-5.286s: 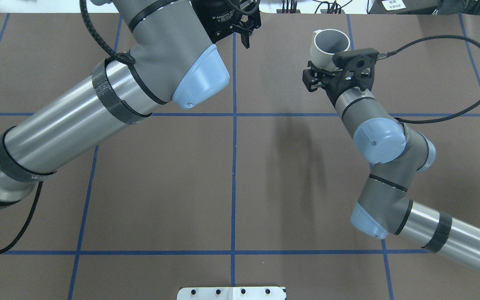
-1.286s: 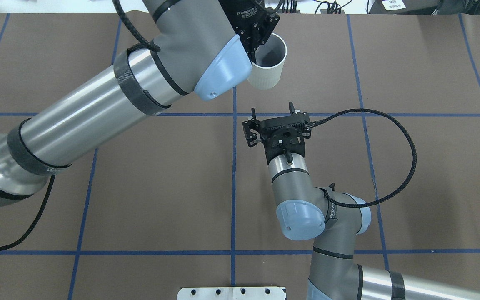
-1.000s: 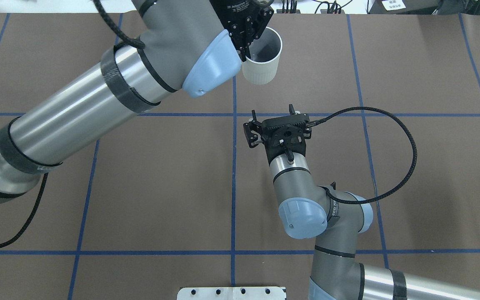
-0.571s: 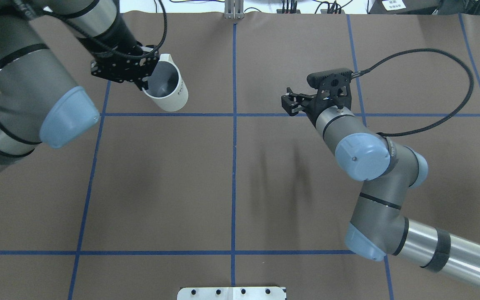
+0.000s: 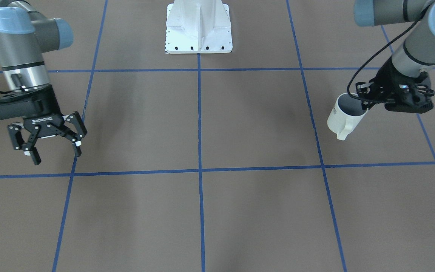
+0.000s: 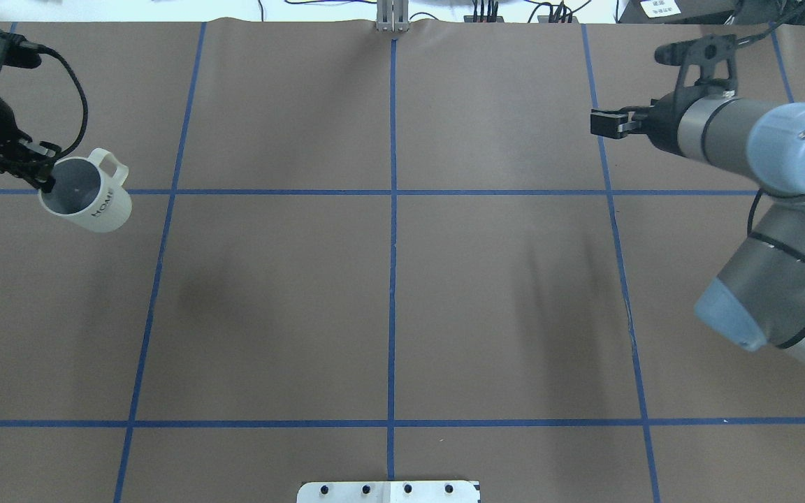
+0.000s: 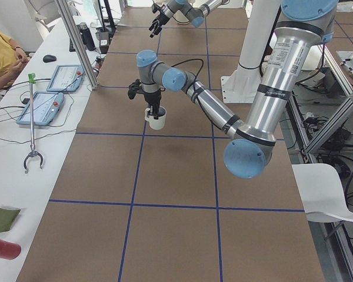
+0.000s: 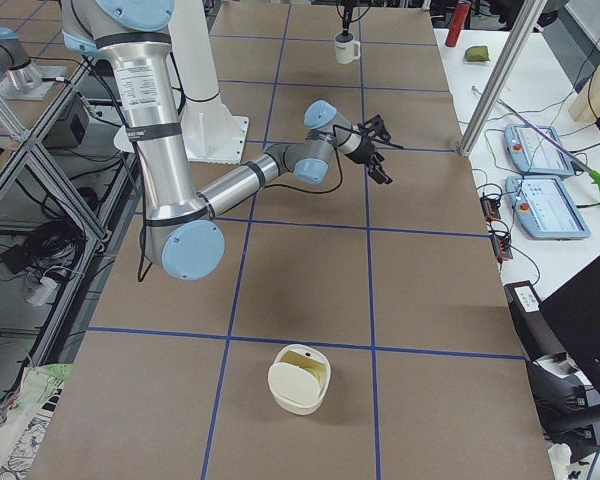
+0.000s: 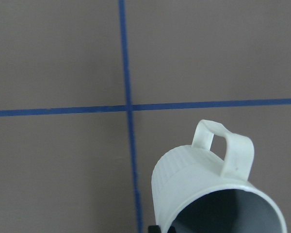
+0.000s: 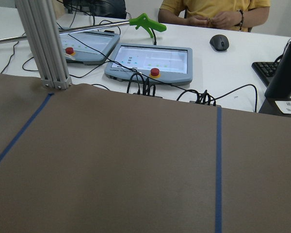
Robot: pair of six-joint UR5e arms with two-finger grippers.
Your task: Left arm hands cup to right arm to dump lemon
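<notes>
The left claw (image 6: 45, 183) is clenched on the rim of the cup (image 6: 95, 204), about a quarter of the way round from the handle, at the far left of the tabletop (image 6: 388, 300). The cup is held tilted, its grey inside turned up and the black lettering on its side shown to the overhead view, just beside a crossing of 2 blue tape lines (image 9: 128, 108). Its bottom does not touch the tabletop. The right claw (image 5: 56, 153) is released, its 2 fingers spread wide with nothing between them, at the far right and well apart from the cup. A white base (image 5: 198, 34) is fixed at the robot's edge. An off-white tub (image 8: 300, 378) with a yellowish inside is seen at the right end; its contents cannot be told.
</notes>
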